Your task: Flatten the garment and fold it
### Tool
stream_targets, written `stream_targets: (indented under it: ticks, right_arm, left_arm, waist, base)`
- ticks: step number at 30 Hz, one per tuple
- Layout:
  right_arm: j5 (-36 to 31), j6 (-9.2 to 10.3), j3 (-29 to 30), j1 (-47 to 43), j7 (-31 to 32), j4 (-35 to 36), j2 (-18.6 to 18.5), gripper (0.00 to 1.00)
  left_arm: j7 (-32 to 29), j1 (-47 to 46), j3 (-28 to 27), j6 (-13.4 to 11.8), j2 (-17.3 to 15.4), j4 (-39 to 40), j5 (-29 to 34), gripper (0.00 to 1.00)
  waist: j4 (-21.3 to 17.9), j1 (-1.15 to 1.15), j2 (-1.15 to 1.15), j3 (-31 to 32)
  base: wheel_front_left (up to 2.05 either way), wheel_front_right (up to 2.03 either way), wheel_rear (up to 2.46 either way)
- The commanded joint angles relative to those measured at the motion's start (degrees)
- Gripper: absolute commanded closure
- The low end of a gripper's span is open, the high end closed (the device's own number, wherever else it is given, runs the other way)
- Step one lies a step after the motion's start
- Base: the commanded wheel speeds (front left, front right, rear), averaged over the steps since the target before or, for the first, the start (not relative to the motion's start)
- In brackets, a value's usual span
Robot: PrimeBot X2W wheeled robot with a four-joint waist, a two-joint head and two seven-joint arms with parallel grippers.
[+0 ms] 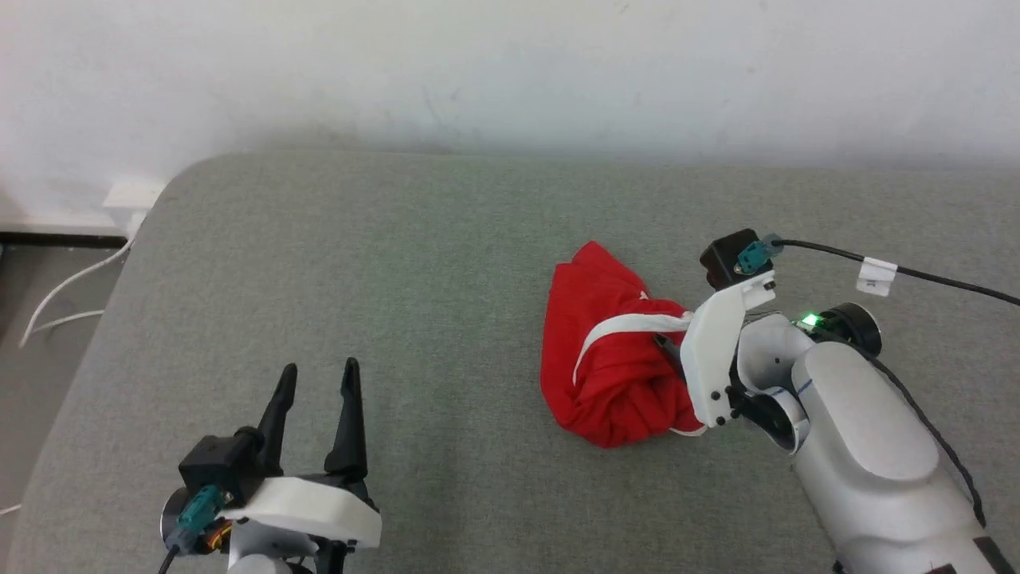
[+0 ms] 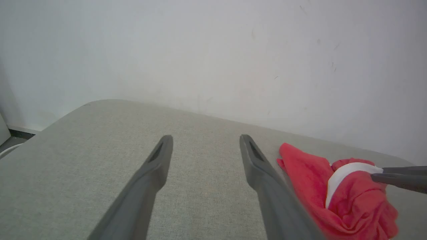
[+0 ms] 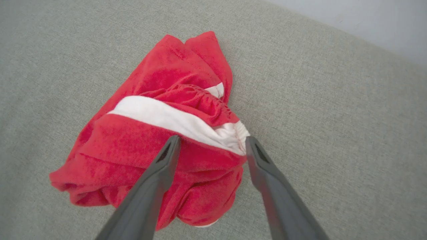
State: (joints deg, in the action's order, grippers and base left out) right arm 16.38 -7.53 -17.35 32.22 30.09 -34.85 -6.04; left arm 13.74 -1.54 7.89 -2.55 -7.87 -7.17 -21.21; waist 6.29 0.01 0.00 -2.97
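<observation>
head view puts the shorts (image 1: 613, 375) in a crumpled heap on the grey pad (image 1: 398, 263), nothing flattened or folded yet, my right fingers (image 3: 160, 173) wide over it, left fingers (image 1: 349, 422) wide, well apart.

right fingers (image 3: 156, 176) apart | over bunched garment (image 3: 133, 143) | perhaps touching | grey surface (image 3: 333, 100)

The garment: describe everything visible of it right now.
The garment is bright red, soft, terry-like cloth with a broad white stripe and a gathered white edge. It lies crumpled in a heap, neither flattened nor folded, on the grey surface, right of centre in the head view. The open right end effector points into it, its fingers straddling the gathered white part; whether they touch it is unclear. The open left end effector is apart from it.
</observation>
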Motion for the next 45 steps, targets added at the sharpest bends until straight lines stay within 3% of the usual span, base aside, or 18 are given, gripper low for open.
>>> stream_targets:
  ticks: [1,4,5,7,14,18,22,26,28,32,34,35,40,45]
  right_arm:
    - [0.22,0.04,-1.00,1.41,0.02,-1.23,-0.58,0.00]
    - [1.59,0.04,-3.05,3.31,-0.34,-4.70,-1.02,0.02]
    - [2.17,0.04,-3.70,3.82,-0.74,-5.74,-1.06,0.51]
    - [3.39,0.04,-4.97,4.71,-1.53,-7.61,-1.06,1.00]
    - [4.74,0.04,-8.21,8.11,-9.79,-7.78,-2.62,1.00]
    - [3.95,0.04,-5.37,8.64,-15.32,-3.81,-5.64,1.00]
    - [2.62,0.04,2.63,3.24,-16.93,1.60,-9.37,1.00]
    - [-0.15,0.04,14.49,-9.32,-15.70,8.50,-10.57,1.00]
    - [-2.00,0.04,20.75,-16.76,-14.18,12.37,-9.22,1.00]
    - [-5.98,0.04,29.89,-30.22,-10.61,20.31,-3.01,1.00]
    - [-6.16,0.04,32.15,-34.67,-9.63,23.59,0.38,0.49]
    - [-6.50,0.04,32.80,-36.30,-9.73,25.12,1.29,0.00]
    - [-6.79,0.04,33.96,-39.78,-16.60,32.23,3.03,0.00]
    - [-6.76,0.04,31.90,-40.33,-25.60,34.84,3.13,0.00]
  left_arm:
    - [0.41,-1.01,0.24,0.44,0.25,-0.31,-0.23,0.00]
    - [0.58,-1.63,0.44,0.72,0.48,-0.91,-0.34,0.00]
    - [0.62,-1.72,0.47,0.81,0.53,-1.14,-0.41,0.00]
    - [0.71,-1.89,0.49,0.98,0.55,-1.51,-0.48,0.00]
    - [0.96,-2.04,0.06,0.83,0.53,-2.02,-0.44,0.00]
    - [1.04,-1.81,-0.06,0.81,0.52,-2.22,-0.44,0.00]
    - [1.10,-1.12,-0.23,0.55,0.69,-2.12,-0.47,0.00]
    - [1.15,-0.10,-0.14,0.20,1.12,-1.79,-0.56,0.00]
    - [1.16,0.22,-0.16,0.13,1.21,-1.69,-0.67,0.00]
    - [1.18,0.49,-0.55,0.05,0.99,-1.86,-0.86,0.00]
    - [1.18,0.53,-0.61,-0.06,0.94,-1.93,-0.90,0.00]
    - [1.19,0.55,-0.69,-0.13,0.89,-1.95,-0.95,0.00]
    - [1.05,0.77,-0.98,-0.40,0.42,-2.33,-1.20,0.00]
    - [0.69,1.05,-1.01,-0.63,0.00,-2.44,-1.39,0.00]
  waist:
    - [1.27,-0.01,0.00,-1.15]
    - [1.68,-0.01,0.00,-1.75]
    - [1.74,-0.01,0.00,-1.91]
    - [1.75,-0.01,0.00,-2.22]
    - [0.56,-0.01,0.00,-2.46]
    - [-0.57,-0.01,0.00,-1.74]
    - [-1.70,-0.01,0.00,-0.90]
    - [-2.63,-0.01,0.00,-0.51]
    - [-3.15,-0.01,0.00,-0.59]
    - [-4.34,-0.01,0.00,-0.83]
    - [-4.89,-0.01,0.00,-0.81]
    - [-5.18,-0.01,0.00,-0.76]
    - [-6.53,-0.01,0.00,-0.20]
    - [-7.16,-0.01,0.00,0.52]
  base:
    - [0.00,0.00,0.00]
    - [0.00,0.00,0.00]
    - [0.00,0.00,0.00]
    - [0.00,0.00,0.00]
    - [0.00,0.00,0.00]
    - [0.00,0.00,0.00]
    - [0.00,0.00,0.00]
    - [0.00,0.00,0.00]
    - [0.00,0.00,0.00]
    - [0.00,0.00,0.00]
    - [0.00,0.00,0.00]
    - [0.00,0.00,0.00]
    - [0.00,0.00,0.00]
    - [0.00,0.00,0.00]
